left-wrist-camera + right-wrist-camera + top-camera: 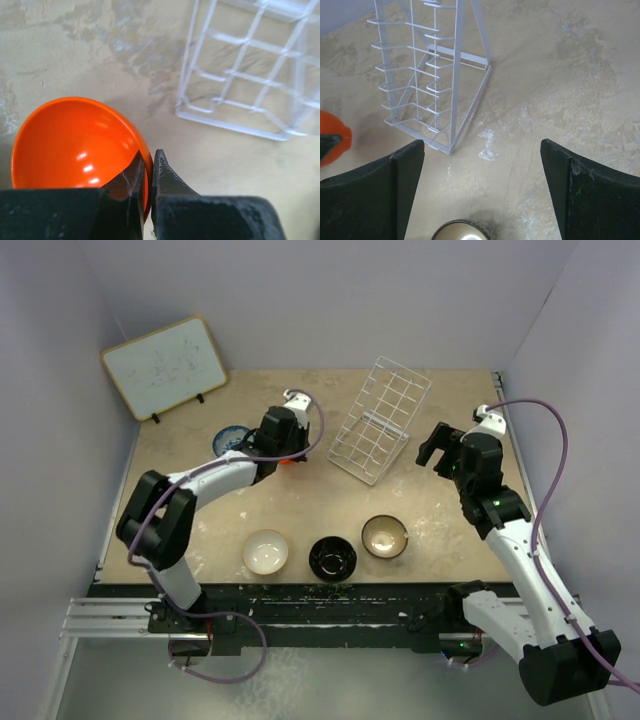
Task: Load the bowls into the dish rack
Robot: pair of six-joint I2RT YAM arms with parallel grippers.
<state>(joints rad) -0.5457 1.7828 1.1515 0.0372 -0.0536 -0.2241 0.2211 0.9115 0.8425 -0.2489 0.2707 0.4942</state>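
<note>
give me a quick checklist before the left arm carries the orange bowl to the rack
1. Grip: left tool is shut across the rim of the orange bowl: ok.
2. Bowl lifted clear of the table: cannot tell.
3. Dish rack standing, with no bowl in it: ok.
4. Path from bowl to rack shows only bare table: ok.
5. Right tool open, holding nothing, on the rack's other side: ok.

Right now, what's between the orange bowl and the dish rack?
Nothing: bare table between orange bowl and dish rack, per left wrist view.
</note>
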